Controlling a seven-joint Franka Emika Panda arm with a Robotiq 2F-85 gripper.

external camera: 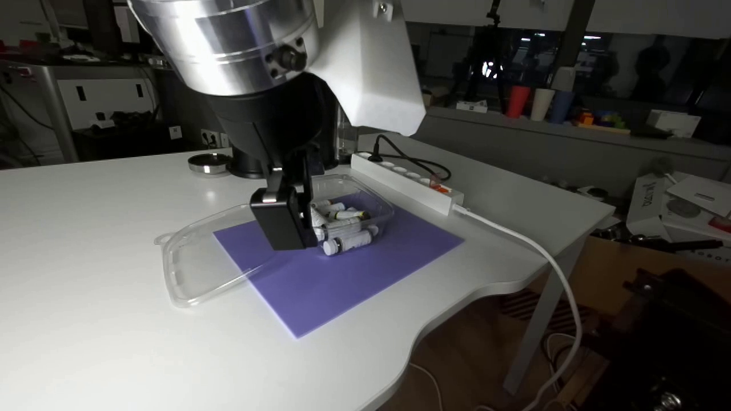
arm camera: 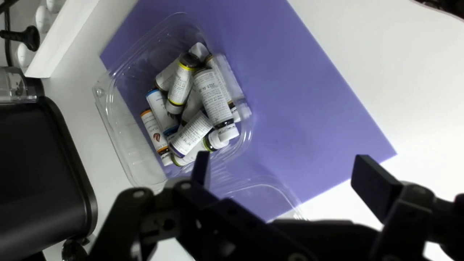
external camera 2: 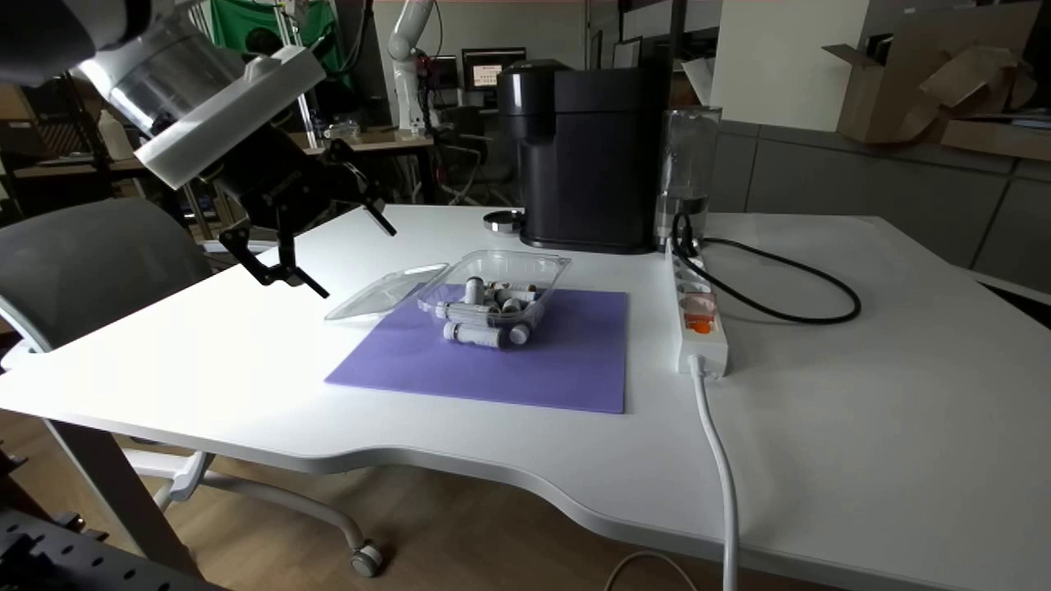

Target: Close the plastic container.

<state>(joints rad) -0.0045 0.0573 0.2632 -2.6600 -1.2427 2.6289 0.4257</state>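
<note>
The gripper (arm camera: 282,166), jaws wide apart, blocks much of the transparent lid (arm camera: 261,195) in the wrist view, while the round-cornered plastic container (arm camera: 127,145), heaped with labelled cylindrical vials (arm camera: 214,97), lies open, partly on the purple mat (arm camera: 297,108).

Clear container (external camera 2: 525,268), purple mat (external camera 2: 558,373), white table (external camera 2: 854,427)

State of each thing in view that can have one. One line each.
Gripper: open, holding nothing
Plastic container: open, uncovered
Lid: folded out to the container's side
Bottles: jumbled inside the container
Purple mat: flat, partly under the container
Power strip: black plug in; orange switch, on or off unclear
Black appliance: upright; powered or not, can't tell
Background monitor: screen lit
Cardboard box: open
</note>
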